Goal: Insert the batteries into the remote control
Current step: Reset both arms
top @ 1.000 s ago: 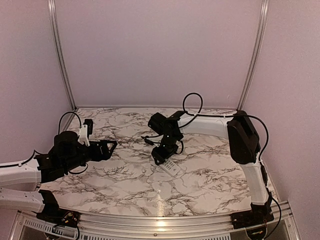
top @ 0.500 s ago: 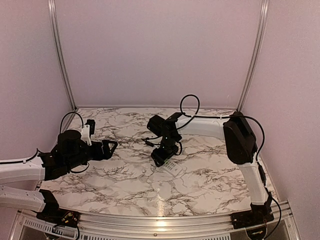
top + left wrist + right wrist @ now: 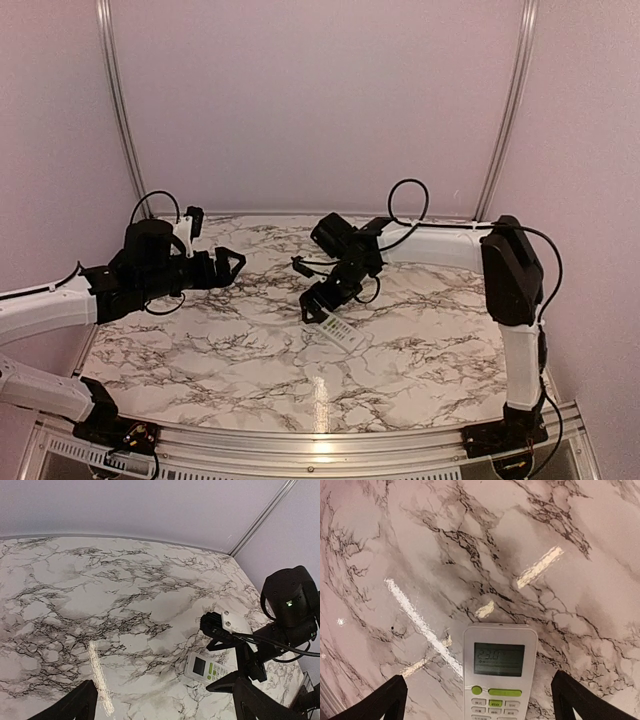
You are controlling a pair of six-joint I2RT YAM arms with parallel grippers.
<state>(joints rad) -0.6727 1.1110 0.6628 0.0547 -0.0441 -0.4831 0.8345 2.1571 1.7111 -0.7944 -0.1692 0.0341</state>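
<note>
On the table, from above: the remote control (image 3: 341, 335) lay flat and face up, a little right of the middle of the table (image 3: 200, 350) and nearer to its near edge than to its far edge.
Top view, right gripper: the right gripper (image 3: 318, 303) hung just over the far end of the remote control; I could not tell any contact.
Top view, left gripper: the left gripper (image 3: 232, 267) was raised near the left edge, well apart from the remote control.
Left wrist view, jaws: the fingers (image 3: 70, 707) stood wide apart, with only bare marble between them, so nothing was held.
Right wrist view, jaws: the fingers (image 3: 377, 700) were spread wide, one at each side of the remote control, clamping nothing.
Right wrist view, screen: the screen (image 3: 499, 659) showed figures.
Batteries: the batteries were not visible in any view; judging by the lit figures, they probably sat inside.
Risk: if the right gripper came lower, a finger could push the light remote control across the smooth marble, or press its buttons.
Second risk: a cover not fully shut could let the batteries fall out on lifting.
</note>
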